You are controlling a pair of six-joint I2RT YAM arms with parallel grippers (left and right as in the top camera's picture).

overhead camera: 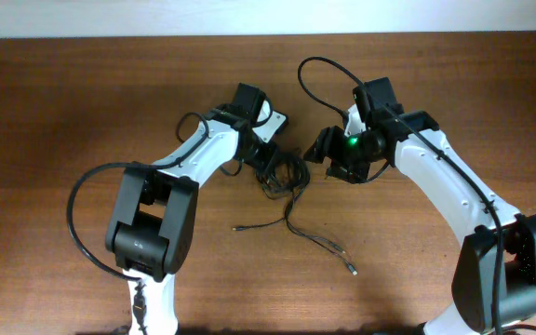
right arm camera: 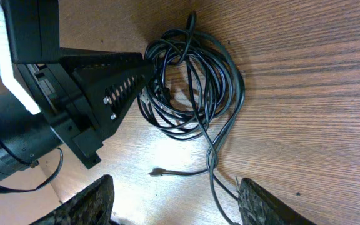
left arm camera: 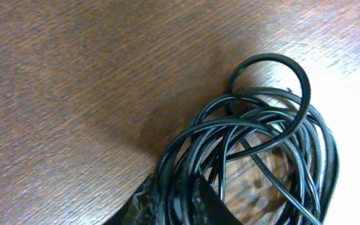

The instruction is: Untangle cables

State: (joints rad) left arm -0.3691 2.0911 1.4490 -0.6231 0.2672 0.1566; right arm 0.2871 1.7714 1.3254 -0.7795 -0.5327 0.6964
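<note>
The cables [overhead camera: 282,175] are thin black cords lying in a tangled coil at the table's middle, with loose ends trailing toward the front [overhead camera: 238,226] and the front right [overhead camera: 352,270]. My left gripper [overhead camera: 261,160] is shut on several strands at the coil's left edge. The left wrist view shows those strands [left arm camera: 255,125] pinched between the fingers [left arm camera: 175,203]. My right gripper [overhead camera: 318,156] is open just right of the coil. In the right wrist view its fingers [right arm camera: 180,203] stand wide apart over one trailing strand and a plug end [right arm camera: 157,171]. The coil [right arm camera: 199,81] lies ahead of them.
The brown wooden table [overhead camera: 82,102] carries only the cables. The left arm's black gripper body [right arm camera: 99,81] fills the left of the right wrist view, close to the coil. A thicker arm cable [overhead camera: 316,79] loops above the right wrist.
</note>
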